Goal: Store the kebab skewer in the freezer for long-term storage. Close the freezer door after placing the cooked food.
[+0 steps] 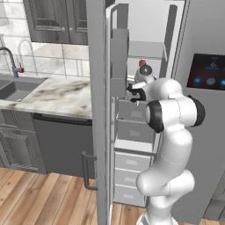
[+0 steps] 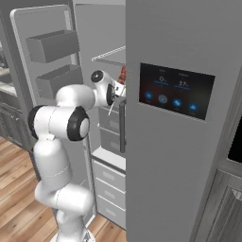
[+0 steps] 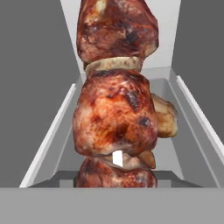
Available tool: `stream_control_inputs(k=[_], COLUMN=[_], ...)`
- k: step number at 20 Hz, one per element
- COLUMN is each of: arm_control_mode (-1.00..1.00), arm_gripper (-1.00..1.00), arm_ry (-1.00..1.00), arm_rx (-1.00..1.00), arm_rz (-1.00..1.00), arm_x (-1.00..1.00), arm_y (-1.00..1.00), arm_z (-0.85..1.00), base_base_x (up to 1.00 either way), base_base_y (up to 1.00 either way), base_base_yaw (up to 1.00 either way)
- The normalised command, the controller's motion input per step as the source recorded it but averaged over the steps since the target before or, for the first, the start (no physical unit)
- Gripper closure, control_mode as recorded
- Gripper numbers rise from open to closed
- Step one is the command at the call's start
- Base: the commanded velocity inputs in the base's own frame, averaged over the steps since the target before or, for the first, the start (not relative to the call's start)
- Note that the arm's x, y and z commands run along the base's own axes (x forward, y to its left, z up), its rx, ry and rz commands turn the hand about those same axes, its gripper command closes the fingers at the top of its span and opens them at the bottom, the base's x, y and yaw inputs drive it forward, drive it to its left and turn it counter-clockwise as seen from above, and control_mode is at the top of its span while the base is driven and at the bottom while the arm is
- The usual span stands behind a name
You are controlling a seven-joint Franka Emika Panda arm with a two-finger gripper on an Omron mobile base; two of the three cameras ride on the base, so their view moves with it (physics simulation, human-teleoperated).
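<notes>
The kebab skewer [image 3: 116,118], chunks of browned meat on a stick, hangs close in front of the hand camera and hides the fingertips. Behind it lies a white-walled shelf of the freezer [image 3: 175,92]. In the left base view my gripper [image 1: 134,92] reaches into the open freezer [image 1: 147,26] at mid height, shut on the skewer, whose red tip [image 1: 142,63] pokes up above the wrist. The freezer door [image 1: 99,110] stands wide open, edge-on, with grey bins [image 1: 118,57] on its inner face. From the right, the door [image 2: 47,52], the kebab [image 2: 123,74] and the freezer [image 2: 101,33] also show.
The grey fridge door with the black touchscreen [image 2: 175,90] stands shut just right of the arm. Grey freezer drawers [image 1: 132,165] sit below my hand. A marble counter [image 1: 57,94] with sink and faucet [image 1: 11,61] lies left of the open door, above a dishwasher [image 1: 61,145].
</notes>
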Motion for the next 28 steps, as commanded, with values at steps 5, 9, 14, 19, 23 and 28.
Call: stream_control_inputs(k=[5, 9, 14, 19, 23, 28], arm_control_mode=[-1.00, -1.00, -1.00, -1.00, -1.00, -1.00], arm_gripper=[1.00, 1.00, 1.00, 1.00, -1.00, -1.00], arm_ry=[0.00, 0.00, 0.00, 0.00, 0.00, 0.00], arm_rx=[0.00, 0.00, 0.00, 0.00, 0.00, 0.00], arm_rz=[0.03, 0.02, 0.04, 0.03, 0.00, 0.00], arm_x=[0.25, 0.19, 0.29, 0.24, 0.18, 0.20], arm_y=[-0.07, -0.04, -0.11, -0.02, 0.00, -0.01], arm_z=[0.00, -0.05, -0.01, -0.01, -0.01, 0.00], base_base_x=[0.00, 0.00, 0.00, 0.00, 0.00, 0.00], base_base_y=[0.00, 0.00, 0.00, 0.00, 0.00, 0.00], base_base_yaw=[0.00, 0.00, 0.00, 0.00, 0.00, 0.00])
